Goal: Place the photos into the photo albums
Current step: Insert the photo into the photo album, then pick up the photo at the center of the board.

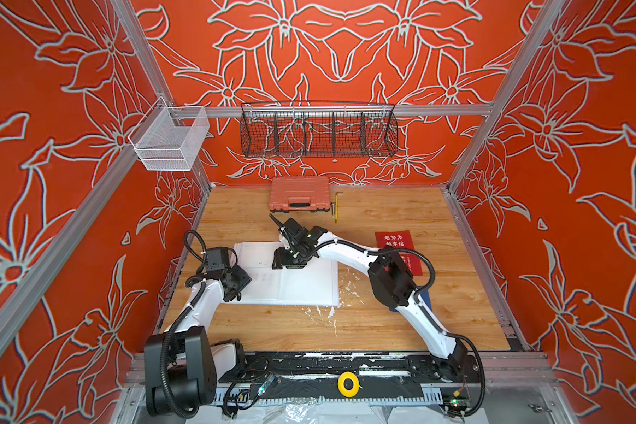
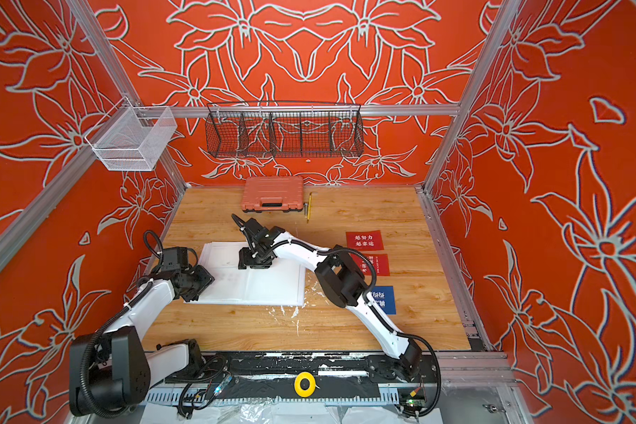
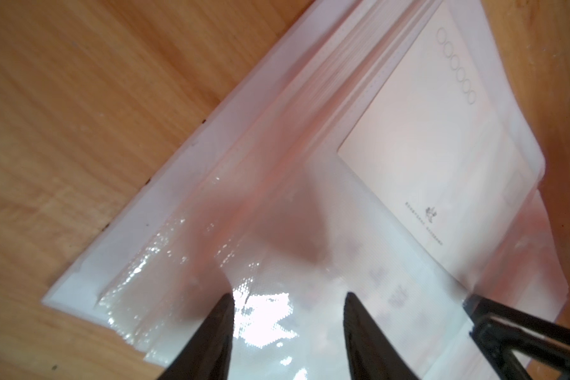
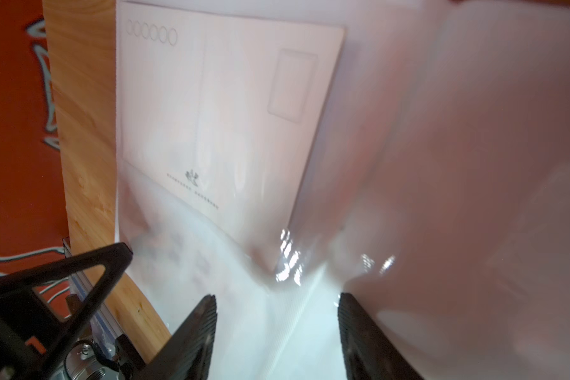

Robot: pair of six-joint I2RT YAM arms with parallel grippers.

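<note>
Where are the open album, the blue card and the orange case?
open album (image 1: pixel 309 284), in a top view, bare right-hand page.
blue card (image 2: pixel 388 301), in a top view, its uncovered blue face.
orange case (image 1: pixel 300 191), in a top view, lid above the handle.

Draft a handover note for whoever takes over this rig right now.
Left gripper: jaws open, low over the near-left corner of the open white photo album.
Right gripper: jaws open over its middle.
Done: one white postcard, apparently under a clear sleeve.
To do: a red card with white writing, another red card and a blue card lie on the wooden table, right of the album.
</note>
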